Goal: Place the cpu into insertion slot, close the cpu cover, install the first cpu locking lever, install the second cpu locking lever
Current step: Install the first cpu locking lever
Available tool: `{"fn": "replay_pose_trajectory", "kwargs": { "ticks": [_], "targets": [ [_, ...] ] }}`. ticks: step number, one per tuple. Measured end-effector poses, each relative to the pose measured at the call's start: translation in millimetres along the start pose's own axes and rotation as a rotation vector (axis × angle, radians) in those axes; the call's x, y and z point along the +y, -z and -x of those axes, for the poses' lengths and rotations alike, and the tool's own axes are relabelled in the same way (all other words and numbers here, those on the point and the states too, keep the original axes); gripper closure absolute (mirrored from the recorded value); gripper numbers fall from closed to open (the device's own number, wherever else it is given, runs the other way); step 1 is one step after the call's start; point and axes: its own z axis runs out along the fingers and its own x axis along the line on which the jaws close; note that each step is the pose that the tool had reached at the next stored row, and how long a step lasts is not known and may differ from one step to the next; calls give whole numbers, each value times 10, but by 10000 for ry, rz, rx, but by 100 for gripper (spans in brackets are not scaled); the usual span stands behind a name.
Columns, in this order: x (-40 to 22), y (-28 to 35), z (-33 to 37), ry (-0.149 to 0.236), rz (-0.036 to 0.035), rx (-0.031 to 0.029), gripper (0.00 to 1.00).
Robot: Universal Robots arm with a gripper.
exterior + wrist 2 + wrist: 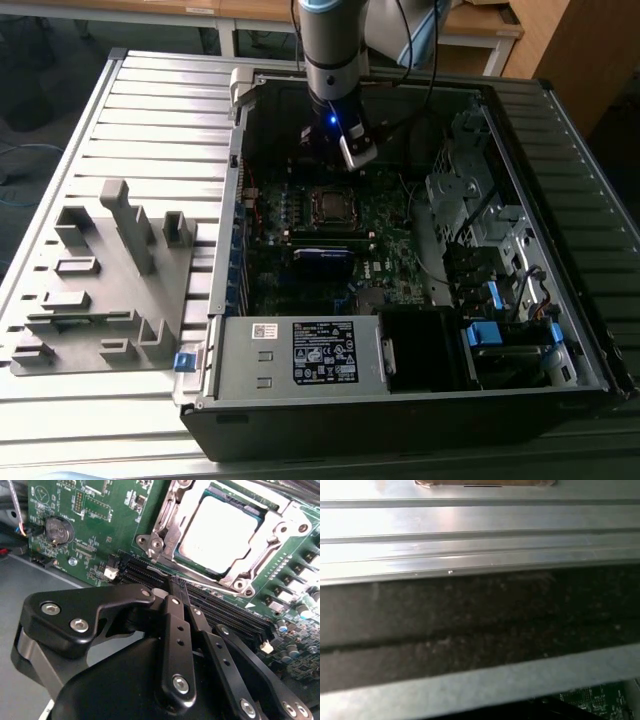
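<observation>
Gripper [180,587] above slot [222,532] — tilted

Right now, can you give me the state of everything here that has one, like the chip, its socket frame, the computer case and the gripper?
Grey-silver square cpu: seated in the insertion slot, top showing.
Thin silver metal cpu cover: closed down around the cpu.
Black desktop computer case: lying on its side, side panel off, green circuit board exposed.
Black gripper: shut, empty, hovering over the long black memory slots beside the socket.
</observation>
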Motion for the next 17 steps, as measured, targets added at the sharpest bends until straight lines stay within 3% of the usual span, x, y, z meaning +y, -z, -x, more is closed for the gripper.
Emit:
{"fn": "replay_pose_trajectory", "kwargs": {
  "ticks": [8, 17],
  "targets": [
    [-5, -21, -20, -224, -12, -67, 89],
    [-9, -50, -25, -1288, -196, -254, 89]
  ]
}}
